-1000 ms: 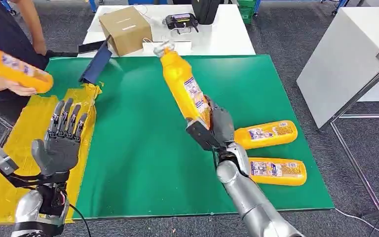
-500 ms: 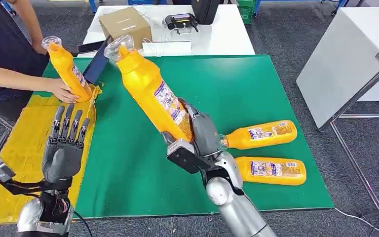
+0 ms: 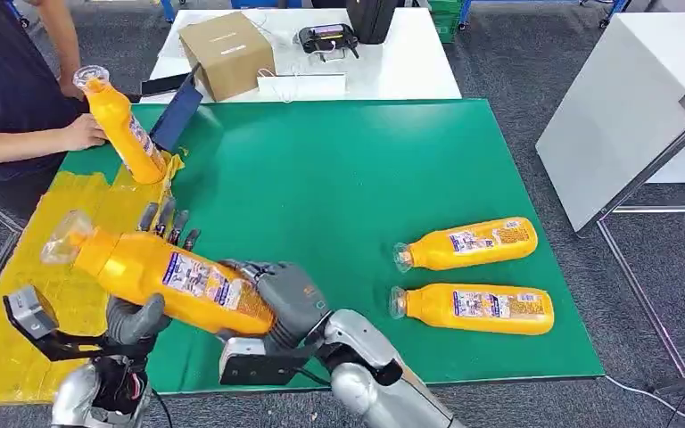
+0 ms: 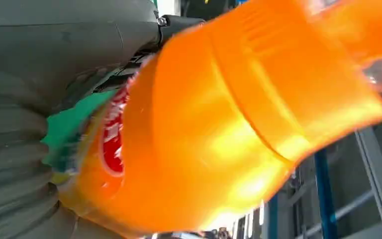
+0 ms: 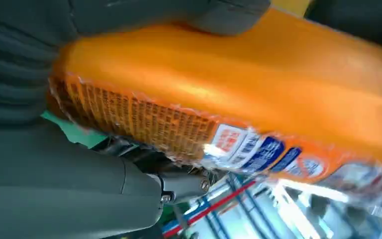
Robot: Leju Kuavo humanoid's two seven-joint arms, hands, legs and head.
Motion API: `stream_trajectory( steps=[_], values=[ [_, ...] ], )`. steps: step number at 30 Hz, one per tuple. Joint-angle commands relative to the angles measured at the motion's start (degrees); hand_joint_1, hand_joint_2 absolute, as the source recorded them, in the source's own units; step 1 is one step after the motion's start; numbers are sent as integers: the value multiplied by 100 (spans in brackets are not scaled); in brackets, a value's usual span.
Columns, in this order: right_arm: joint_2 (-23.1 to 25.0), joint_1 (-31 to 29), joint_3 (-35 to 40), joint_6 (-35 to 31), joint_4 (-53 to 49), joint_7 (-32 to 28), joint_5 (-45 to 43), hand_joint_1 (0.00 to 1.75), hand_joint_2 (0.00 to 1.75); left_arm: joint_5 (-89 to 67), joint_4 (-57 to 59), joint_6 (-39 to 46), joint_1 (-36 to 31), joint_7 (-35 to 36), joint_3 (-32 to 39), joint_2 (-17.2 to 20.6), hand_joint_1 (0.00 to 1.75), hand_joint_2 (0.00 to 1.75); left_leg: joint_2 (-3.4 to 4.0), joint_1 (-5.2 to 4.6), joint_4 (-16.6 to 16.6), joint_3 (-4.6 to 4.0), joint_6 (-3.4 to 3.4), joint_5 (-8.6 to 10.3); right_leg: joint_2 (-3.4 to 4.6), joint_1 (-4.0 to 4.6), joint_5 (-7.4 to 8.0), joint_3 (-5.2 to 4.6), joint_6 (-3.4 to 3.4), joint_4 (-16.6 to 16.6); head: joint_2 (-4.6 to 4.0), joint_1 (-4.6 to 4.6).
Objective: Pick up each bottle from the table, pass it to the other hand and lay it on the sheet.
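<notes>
My right hand (image 3: 290, 299) grips an orange bottle (image 3: 169, 281) by its base, high over the near left of the green mat (image 3: 339, 169). The bottle lies almost level, its clear cap pointing left over the yellow sheet (image 3: 18, 259). It rests across my left hand (image 3: 134, 321), whose thumb is in front of it and whose fingers (image 3: 168, 218) stand straight up behind it. The left wrist view has the bottle (image 4: 219, 124) close against the palm. In the right wrist view, the bottle (image 5: 258, 94) is clasped by the hand (image 5: 40, 74).
Two more orange bottles (image 3: 468, 243) (image 3: 477, 308) lie on the mat's right side. A person's hand (image 3: 85, 132) holds another bottle (image 3: 125, 129) upright at the sheet's far corner. A cardboard box (image 3: 226, 52) sits on the white table behind. Another white table (image 3: 624, 98) stands at right.
My right hand swung the bottle down and left, from upright over the mat to almost level across my left palm. The person stood their bottle on the sheet's far corner.
</notes>
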Motion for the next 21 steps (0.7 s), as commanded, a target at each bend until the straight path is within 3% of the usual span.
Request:
stream_trajectory(
  steps=[1, 3, 4, 15, 18, 19, 20, 21],
  values=[
    [-174, -466, 1037, 220, 758, 35, 116, 175, 175, -38, 223, -275, 4, -28, -677, 473, 0, 175, -5, 9, -3, 29, -9, -8, 36, 4, -5, 28, -13, -6, 0, 0],
    [-200, -501, 1128, 246, 768, 38, 121, 175, 175, -123, 249, -339, -3, -122, -742, 552, 0, 175, -4, 9, -8, 32, -10, -8, 37, 4, -5, 31, -14, -9, 0, -2],
    [-212, -524, 1161, 257, 775, 47, 121, 175, 175, -140, 255, -379, -3, -167, -764, 599, 173, 175, -6, 7, -6, 25, -7, -6, 26, 3, -5, 25, -11, -8, 0, 2],
    [-315, -502, 947, 198, 764, 136, 82, 175, 175, -509, 192, -164, -29, -371, -624, 578, 175, 175, -17, 8, -2, 21, -5, -4, 15, 5, -5, 24, -8, -7, 0, -2],
    [-425, -374, 684, 1, 604, 302, 205, 175, 175, -1677, 59, 632, -106, -637, -471, 501, 175, 175, -25, 11, 1, 24, -7, -6, 16, 6, -7, 30, -11, -7, 0, 0],
    [-502, -247, 464, -111, 406, 402, 296, 166, 175, -2542, -21, 1204, -182, -740, -373, 446, 175, 175, -19, 6, -1, 10, -3, 0, 3, 3, -3, 13, -6, -6, 0, -2],
    [-552, -183, 356, -125, 282, 447, 337, 0, 175, -2858, -62, 1407, -229, -723, -322, 420, 175, 175, -28, 9, 2, 15, -5, -3, 5, 5, -7, 22, -9, -5, 0, 0],
    [-619, 88, 14, -264, -136, 588, 503, 0, 0, -4666, -151, 2564, -315, -706, -272, 383, 175, 175, -28, 7, 1, 7, -3, 1, -7, 5, -4, 13, -5, -5, 0, -2]
  ],
)
